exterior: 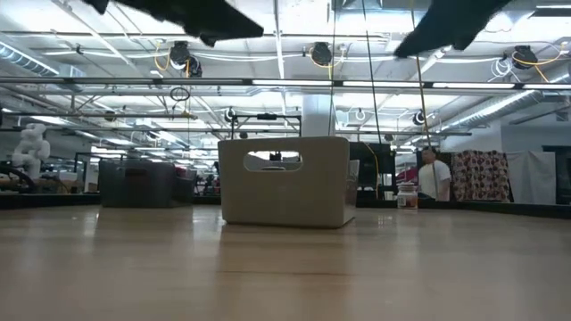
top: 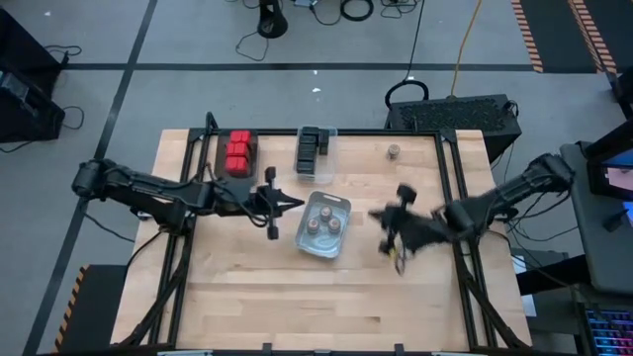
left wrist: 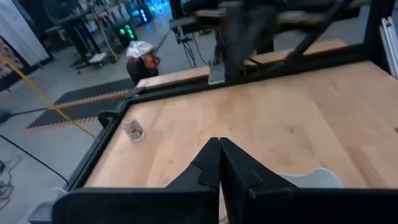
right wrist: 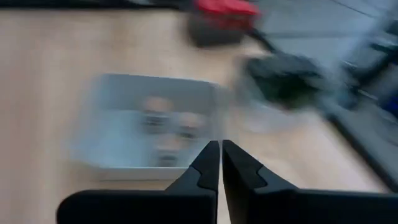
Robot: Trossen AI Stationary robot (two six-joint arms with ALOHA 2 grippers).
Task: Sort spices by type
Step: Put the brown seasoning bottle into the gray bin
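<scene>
Butcher-block table [top: 247, 297] on a black frame, filling the middle of the high view, grey floor and cables around it.

Left arm reaching in across the far-left part of the top, left gripper [top: 297, 204] with fingers pressed together, empty, its tip just beside the silvery rectangular tin [top: 341, 206] but apart from it. Same fingers [left wrist: 217, 168] meeting in a closed point in the left wrist view.

Right arm coming in from the right edge, blurred; right gripper [top: 381, 215] to the right of the tin, fingers [right wrist: 219, 163] closed tight and holding nothing, tin ahead of them in the right wrist view.

Clear plastic bin [top: 315, 173] at the table's far edge, centre — black boxy spice containers [top: 311, 150] lined up inside it. In the low view, the tin standing as a pale box with a handle slot.

Red boxy spice containers [top: 238, 151] packed together in a dark tray at the far edge, left of the clear bin.

Tin holding three small round brownish-topped jars [top: 324, 226], close together.

One lone round jar [top: 394, 151] standing by itself near the far right corner — well apart from the others; also visible in the left wrist view [left wrist: 132, 129].

No readable labels or writing on any container.
</scene>
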